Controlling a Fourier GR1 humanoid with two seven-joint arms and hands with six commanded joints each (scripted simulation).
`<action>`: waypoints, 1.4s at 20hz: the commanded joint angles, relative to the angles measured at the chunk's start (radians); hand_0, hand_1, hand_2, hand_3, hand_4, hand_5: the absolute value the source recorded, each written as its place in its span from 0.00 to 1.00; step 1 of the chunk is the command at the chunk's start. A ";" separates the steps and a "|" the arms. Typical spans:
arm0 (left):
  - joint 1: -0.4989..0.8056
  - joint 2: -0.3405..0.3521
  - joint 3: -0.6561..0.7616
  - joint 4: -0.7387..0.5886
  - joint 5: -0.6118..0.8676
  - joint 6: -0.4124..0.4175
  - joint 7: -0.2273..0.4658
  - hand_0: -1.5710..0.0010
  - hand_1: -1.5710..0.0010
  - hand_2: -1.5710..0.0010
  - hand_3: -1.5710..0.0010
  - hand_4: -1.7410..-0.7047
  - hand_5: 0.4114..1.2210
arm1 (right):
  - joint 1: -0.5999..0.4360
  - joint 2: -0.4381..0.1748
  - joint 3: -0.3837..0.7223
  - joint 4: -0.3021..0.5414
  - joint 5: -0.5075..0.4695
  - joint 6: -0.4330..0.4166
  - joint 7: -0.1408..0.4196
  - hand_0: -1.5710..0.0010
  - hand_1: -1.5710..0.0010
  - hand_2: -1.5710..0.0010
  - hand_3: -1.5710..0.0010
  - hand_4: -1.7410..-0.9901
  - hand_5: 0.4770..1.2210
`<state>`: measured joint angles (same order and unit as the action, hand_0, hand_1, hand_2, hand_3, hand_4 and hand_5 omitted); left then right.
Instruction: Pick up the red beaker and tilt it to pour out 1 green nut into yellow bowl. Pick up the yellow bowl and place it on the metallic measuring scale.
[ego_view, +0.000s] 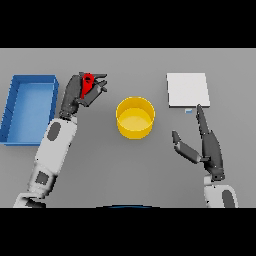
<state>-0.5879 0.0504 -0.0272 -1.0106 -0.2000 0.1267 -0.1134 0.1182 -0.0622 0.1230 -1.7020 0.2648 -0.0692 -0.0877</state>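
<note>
A yellow bowl (135, 117) stands in the middle of the grey table; I cannot see anything inside it. My left hand (79, 92) is up and to its left, fingers curled round the red beaker (87, 84), which is tilted and mostly hidden by the fingers. No green nut is visible. The metallic measuring scale (187, 90) is a pale square plate at the back right. My right hand (207, 145) rests open below the scale, to the right of the bowl, fingers pointing toward the scale's front edge.
A blue tray (15, 107) lies at the far left, beside my left arm. A small blue mark (188, 111) sits at the scale's front edge.
</note>
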 joint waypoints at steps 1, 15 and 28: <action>-0.008 0.021 -0.038 -0.012 -0.039 -0.011 0.054 0.01 0.01 0.01 0.01 0.01 0.88 | 0.003 -0.002 -0.004 -0.008 -0.004 -0.001 -0.007 1.00 1.00 1.00 1.00 0.65 0.25; -0.131 0.197 -0.404 -0.070 -0.410 -0.109 0.337 0.00 0.00 0.00 0.00 0.00 0.88 | 0.009 0.006 0.010 -0.026 0.015 -0.005 0.036 1.00 1.00 1.00 1.00 0.65 0.29; -0.381 0.268 -0.736 0.040 -0.693 -0.323 0.273 0.00 0.00 0.00 0.15 0.03 0.99 | 0.013 0.024 -0.009 -0.017 -0.029 -0.003 0.008 1.00 1.00 1.00 1.00 0.60 0.26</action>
<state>-0.9692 0.3180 -0.7636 -0.9703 -0.8913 -0.1965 0.1585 0.1314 -0.0383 0.1141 -1.7186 0.2355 -0.0725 -0.0801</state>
